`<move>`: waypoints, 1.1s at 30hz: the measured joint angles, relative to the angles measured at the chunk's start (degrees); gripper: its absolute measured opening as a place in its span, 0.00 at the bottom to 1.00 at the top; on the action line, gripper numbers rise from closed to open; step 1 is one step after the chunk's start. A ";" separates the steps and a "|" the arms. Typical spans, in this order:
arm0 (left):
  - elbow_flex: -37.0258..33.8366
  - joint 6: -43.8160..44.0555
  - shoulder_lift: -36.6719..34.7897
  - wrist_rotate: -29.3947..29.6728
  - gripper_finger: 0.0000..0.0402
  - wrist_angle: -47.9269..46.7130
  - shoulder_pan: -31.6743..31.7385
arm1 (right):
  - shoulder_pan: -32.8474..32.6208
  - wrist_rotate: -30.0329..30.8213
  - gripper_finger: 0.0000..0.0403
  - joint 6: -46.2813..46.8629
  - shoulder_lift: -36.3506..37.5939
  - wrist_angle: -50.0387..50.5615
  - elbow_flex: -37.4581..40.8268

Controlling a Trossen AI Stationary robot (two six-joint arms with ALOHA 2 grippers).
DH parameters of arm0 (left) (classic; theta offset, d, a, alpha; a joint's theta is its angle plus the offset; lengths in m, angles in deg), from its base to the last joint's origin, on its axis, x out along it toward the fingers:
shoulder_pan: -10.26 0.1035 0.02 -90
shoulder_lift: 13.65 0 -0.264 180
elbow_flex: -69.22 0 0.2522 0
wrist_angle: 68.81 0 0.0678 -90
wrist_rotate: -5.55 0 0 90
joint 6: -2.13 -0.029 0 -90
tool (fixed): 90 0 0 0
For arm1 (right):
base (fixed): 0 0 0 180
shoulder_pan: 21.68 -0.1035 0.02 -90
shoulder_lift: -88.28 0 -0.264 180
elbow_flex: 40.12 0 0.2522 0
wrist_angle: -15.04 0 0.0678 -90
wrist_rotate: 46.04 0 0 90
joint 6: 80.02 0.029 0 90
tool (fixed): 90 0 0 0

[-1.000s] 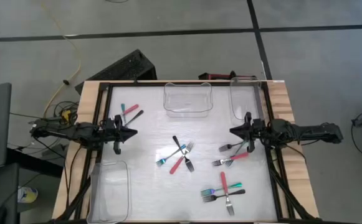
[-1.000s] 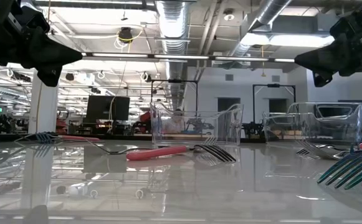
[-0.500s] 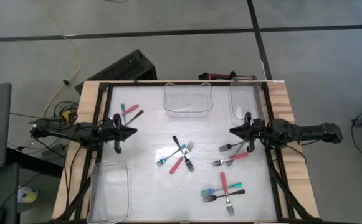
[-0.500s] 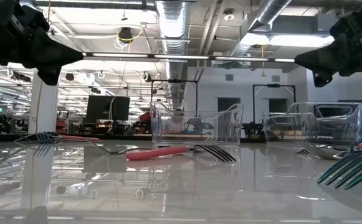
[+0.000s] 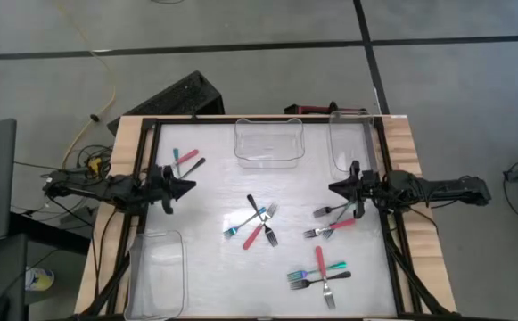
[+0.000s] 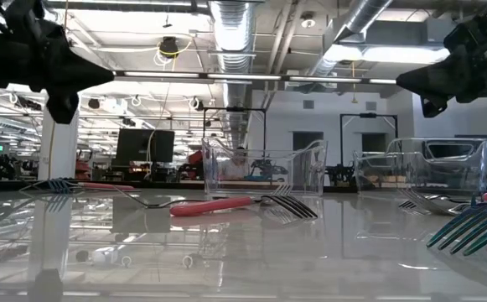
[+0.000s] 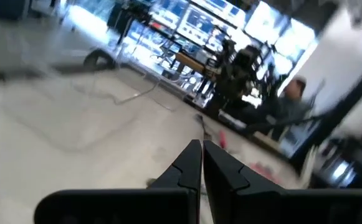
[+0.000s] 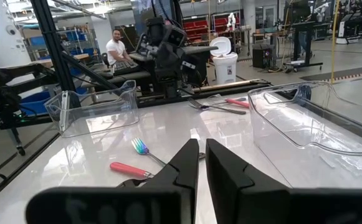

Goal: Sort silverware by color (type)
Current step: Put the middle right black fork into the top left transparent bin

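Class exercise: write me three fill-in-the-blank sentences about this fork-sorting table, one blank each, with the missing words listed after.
1. The number of clear bins on the table is ____.
2. All the forks lie on the table; the bins hold ____ of them.
3. The left gripper is shut and the right gripper has its fingers slightly ____.

Missing words: three; none; open
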 joint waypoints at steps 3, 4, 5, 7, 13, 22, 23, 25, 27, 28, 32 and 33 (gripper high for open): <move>0.00 10.07 0.02 1.43 0.00 0.10 0.00 | -0.02 -0.02 0.14 0.00 -0.01 0.00 0.02; 0.00 13.23 0.14 2.76 0.00 0.10 -0.02 | 0.00 -0.02 0.14 0.00 -0.02 0.00 0.00; 0.00 15.89 0.24 4.07 0.00 0.17 -0.02 | -0.01 -0.01 0.14 0.00 -0.01 0.00 0.00; 0.00 18.53 0.27 6.35 0.00 0.30 0.00 | 0.00 -0.02 0.14 -0.01 -0.02 0.00 0.00; 0.00 24.75 0.27 9.30 0.00 2.34 0.00 | 0.05 3.09 0.14 0.45 -0.02 -2.18 0.00; 3.53 11.24 2.66 10.31 0.00 13.39 1.40 | 0.23 4.47 0.14 1.43 0.03 -12.87 -0.08; 4.40 7.88 4.08 10.02 0.00 14.88 1.83 | 0.45 5.35 0.14 1.13 -0.08 -13.46 -0.32; 6.20 2.19 7.98 9.84 0.00 16.22 2.80 | 0.78 6.67 0.14 1.09 -1.80 -12.96 -1.67; 8.46 -3.48 12.16 8.77 0.00 15.96 3.93 | 0.72 7.69 0.14 1.07 -4.43 -12.60 -3.50; 9.60 -6.48 14.15 8.02 0.00 15.68 4.56 | 0.60 8.91 0.14 1.07 -6.21 -11.95 -4.76; 12.20 -17.86 22.62 2.58 0.00 14.22 7.71 | -0.34 13.69 0.14 1.27 -15.73 -4.92 -10.11; 12.55 -19.74 24.70 0.34 0.00 14.22 8.51 | -0.67 14.64 0.14 2.23 -18.57 -3.24 -11.69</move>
